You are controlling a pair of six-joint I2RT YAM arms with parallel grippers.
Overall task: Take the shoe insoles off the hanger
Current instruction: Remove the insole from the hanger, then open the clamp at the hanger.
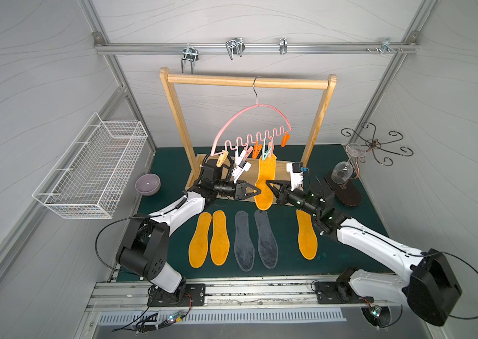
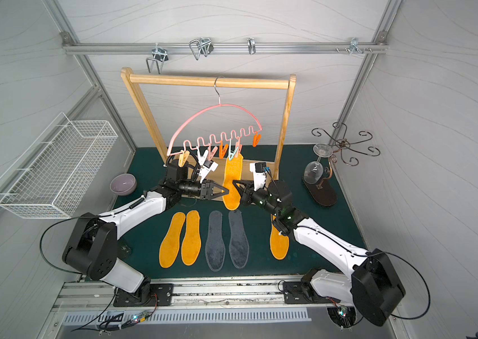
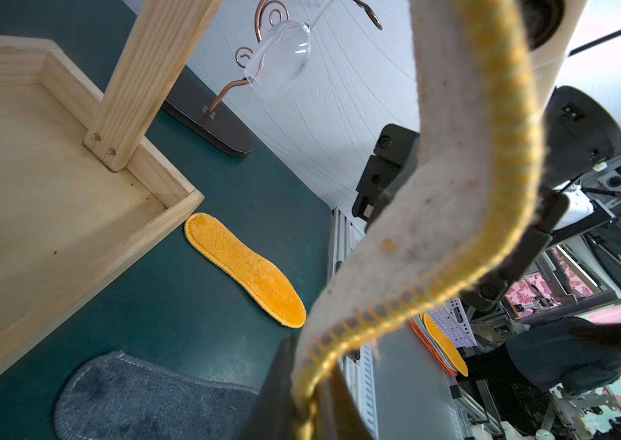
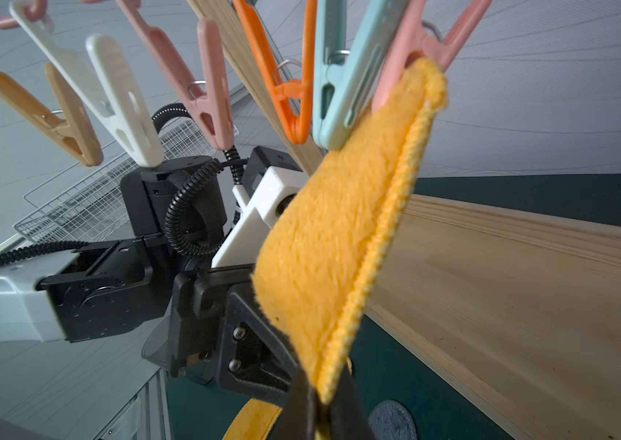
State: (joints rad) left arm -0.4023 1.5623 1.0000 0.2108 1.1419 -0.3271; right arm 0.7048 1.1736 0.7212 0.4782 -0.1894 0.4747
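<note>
Left gripper and right gripper pinch opposite edges of the 1 hanging insole, likely to tug it unclipped.

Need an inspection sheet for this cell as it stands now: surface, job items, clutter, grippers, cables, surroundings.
Surface: dark green mat, flat.
Job's things: one orange-yellow fuzzy insole hangs clipped to the thin pink hanger; three more orange-yellow insoles and two dark grey insoles lie flat on the mat.
Clutter: white wire basket, lilac bowl, clear wine glass hanging on a scrolled metal stand, light wooden rack carrying the hanger.
Grippers: left gripper and right gripper both shut on the hanging insole, at opposite edges.
Cables: black corrugated hose at the left wrist; thin black cable loops by both arm bases, off the insoles.
Surroundings: grey panel walls, aluminium rail with metal hooks.
</note>
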